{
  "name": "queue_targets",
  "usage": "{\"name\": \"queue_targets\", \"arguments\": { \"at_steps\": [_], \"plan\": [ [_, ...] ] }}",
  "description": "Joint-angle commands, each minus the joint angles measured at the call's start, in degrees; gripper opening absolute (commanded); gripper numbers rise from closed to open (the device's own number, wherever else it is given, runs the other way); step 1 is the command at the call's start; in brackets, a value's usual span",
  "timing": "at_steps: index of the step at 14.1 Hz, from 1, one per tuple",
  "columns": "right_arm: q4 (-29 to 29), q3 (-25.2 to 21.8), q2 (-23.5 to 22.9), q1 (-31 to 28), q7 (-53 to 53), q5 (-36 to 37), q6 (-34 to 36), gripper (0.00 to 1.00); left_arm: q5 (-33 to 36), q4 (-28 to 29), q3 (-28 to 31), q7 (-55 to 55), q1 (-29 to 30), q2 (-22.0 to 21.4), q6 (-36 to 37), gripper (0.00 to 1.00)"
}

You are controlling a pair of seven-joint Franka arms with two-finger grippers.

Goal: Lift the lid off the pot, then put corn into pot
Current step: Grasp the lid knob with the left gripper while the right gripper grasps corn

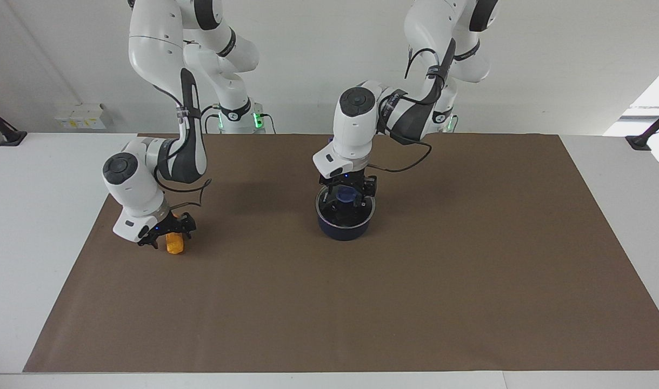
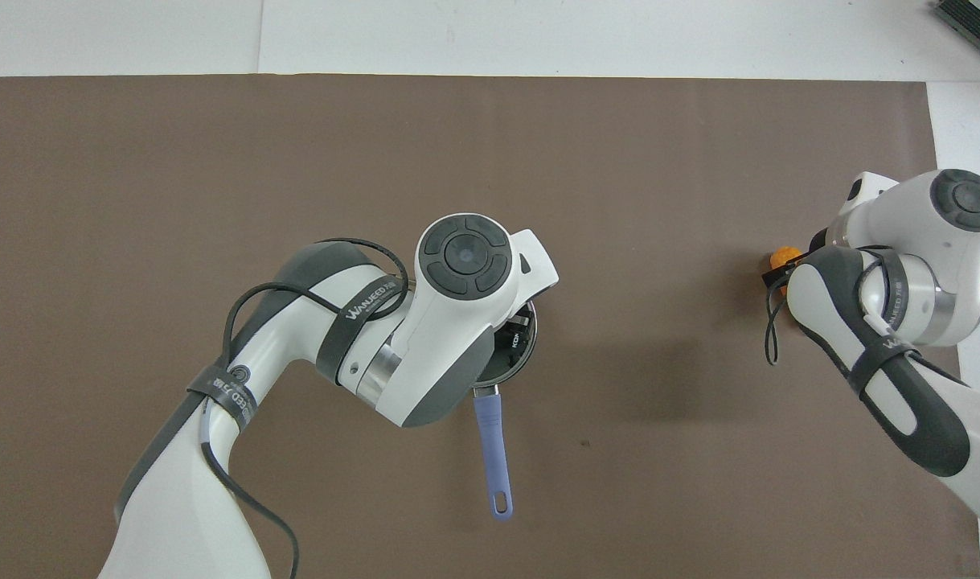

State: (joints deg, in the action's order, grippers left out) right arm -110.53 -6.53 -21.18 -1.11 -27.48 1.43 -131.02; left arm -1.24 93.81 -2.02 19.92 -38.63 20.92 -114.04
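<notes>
The dark-blue pot [image 1: 344, 231] stands mid-table with the glass lid [image 1: 364, 212] on it. The lid's blue knob [image 1: 346, 196] is at its centre. My left gripper [image 1: 346, 201] is down at the knob, right over the lid. In the overhead view the left hand covers most of the pot [image 2: 523, 354]. The pot's handle [image 2: 494, 450] points toward the robots. The orange-yellow corn [image 1: 174, 244] lies on the mat toward the right arm's end. My right gripper [image 1: 170, 233] is down at the corn's nearer end. Only the corn's tip [image 2: 781, 257] shows in the overhead view.
A brown mat [image 1: 415, 302] covers most of the white table [image 1: 32, 227]. Black clamp stands sit at both table ends near the robots [image 1: 7, 135] [image 1: 645, 138].
</notes>
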Motion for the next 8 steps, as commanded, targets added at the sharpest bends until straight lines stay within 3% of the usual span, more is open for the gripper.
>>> {"name": "queue_targets", "arguments": {
  "at_steps": [1, 4, 5, 6, 7, 8],
  "plan": [
    [-1.4, 0.4, 1.0, -0.6, -1.8, -0.3, -1.5, 0.0, -0.2, 0.8, 1.0, 0.6, -0.8, 0.3, -1.1, 1.0],
    [-1.1, 0.4, 0.9, 0.1, -1.4, -0.3, -1.3, 0.0, 0.1, 0.5, 1.0, 0.6, -0.7, 0.3, -0.7, 1.0],
    [-0.8, 0.4, 0.9, 0.1, -0.9, -0.3, -0.9, 0.0, 0.2, 0.4, 1.1, 0.8, -0.9, 0.2, 0.0, 0.96],
    [-0.5, 0.4, 0.9, 0.1, -0.7, -0.3, -0.4, 0.0, 0.5, 0.4, 1.1, 0.8, -1.0, 0.2, 0.7, 0.43],
    [-0.2, 0.4, 1.1, 0.1, -0.7, -0.3, -0.1, 0.0, 0.9, 0.4, 1.1, 0.8, -0.9, 0.2, 0.5, 0.0],
    [-0.1, 0.4, 1.8, 0.1, -0.7, -0.3, 0.5, 0.0, 0.8, 0.3, 1.1, 0.8, -1.0, 0.2, 0.7, 0.0]
  ]
}}
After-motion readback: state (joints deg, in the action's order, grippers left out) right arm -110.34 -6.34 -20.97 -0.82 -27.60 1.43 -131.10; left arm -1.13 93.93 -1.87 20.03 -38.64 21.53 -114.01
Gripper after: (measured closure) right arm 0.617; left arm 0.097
